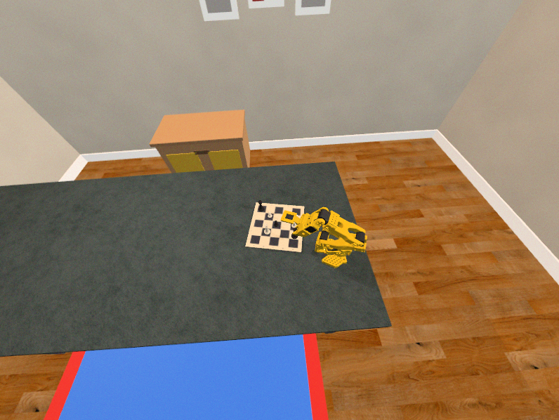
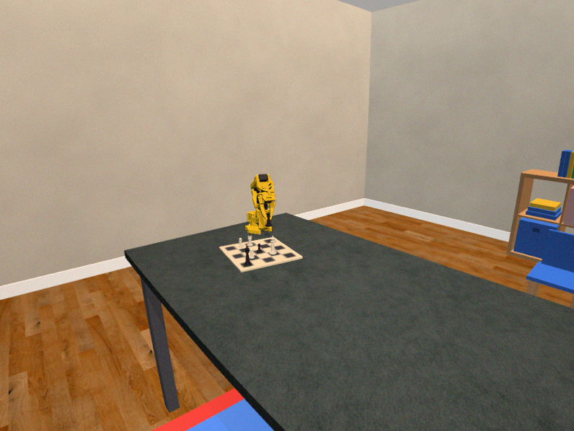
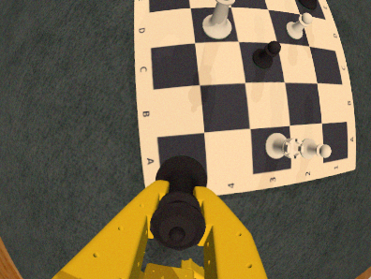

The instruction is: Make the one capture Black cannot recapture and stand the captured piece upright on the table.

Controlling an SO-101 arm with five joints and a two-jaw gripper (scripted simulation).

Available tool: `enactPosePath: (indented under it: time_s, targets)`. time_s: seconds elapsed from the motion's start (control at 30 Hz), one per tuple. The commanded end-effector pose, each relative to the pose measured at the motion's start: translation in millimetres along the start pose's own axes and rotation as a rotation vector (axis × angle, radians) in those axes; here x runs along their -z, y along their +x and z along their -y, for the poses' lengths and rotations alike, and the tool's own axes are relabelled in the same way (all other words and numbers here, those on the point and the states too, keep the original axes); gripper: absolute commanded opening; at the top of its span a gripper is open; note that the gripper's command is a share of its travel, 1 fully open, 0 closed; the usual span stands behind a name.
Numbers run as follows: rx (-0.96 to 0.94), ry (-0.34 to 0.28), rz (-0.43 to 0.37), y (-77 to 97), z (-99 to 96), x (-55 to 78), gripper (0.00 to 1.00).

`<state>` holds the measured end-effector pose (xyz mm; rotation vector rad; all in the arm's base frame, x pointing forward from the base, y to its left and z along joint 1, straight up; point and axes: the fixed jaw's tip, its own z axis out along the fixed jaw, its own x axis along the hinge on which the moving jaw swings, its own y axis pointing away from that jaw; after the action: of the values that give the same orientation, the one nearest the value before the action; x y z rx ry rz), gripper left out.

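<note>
Pinching the tall black piece (image 1: 295,235) (image 2: 269,220) (image 3: 178,220) above the board's (image 1: 273,241) (image 2: 290,261) (image 3: 228,146) A corner, the claw (image 2: 267,223) (image 3: 180,198) might bump the white rook (image 3: 279,146) over if it swings sideways too low.

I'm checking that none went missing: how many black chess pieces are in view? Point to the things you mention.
3: a black pawn (image 1: 275,223) (image 2: 259,249) (image 3: 263,58) on C3, a tall black corner piece (image 1: 260,205) (image 2: 247,257) (image 3: 307,4) on E1, and a black piece with a round base (image 1: 294,236) (image 2: 269,223) (image 3: 178,225) held in the claw (image 1: 296,233) (image 2: 269,220) (image 3: 182,188).
</note>
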<state>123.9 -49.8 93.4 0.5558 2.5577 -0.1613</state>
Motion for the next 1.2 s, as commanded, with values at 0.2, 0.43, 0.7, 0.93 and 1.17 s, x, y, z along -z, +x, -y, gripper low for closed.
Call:
enactPosePath:
  time_s: [0.2,0.43,0.7,0.93,1.17]
  targets:
    - [0.002,0.003,0.004,-3.5,1.1,6.2,0.0]
    - [-0.017,0.015,0.004,-2.9,4.1,6.6,0.0]
    - [-0.228,0.14,0.001,4.3,35.0,10.4,0.0]
    - [-0.451,0.272,-0.001,11.6,67.7,14.6,0.0]
    - [-0.698,0.418,-0.001,21.1,109.7,20.3,0.0]
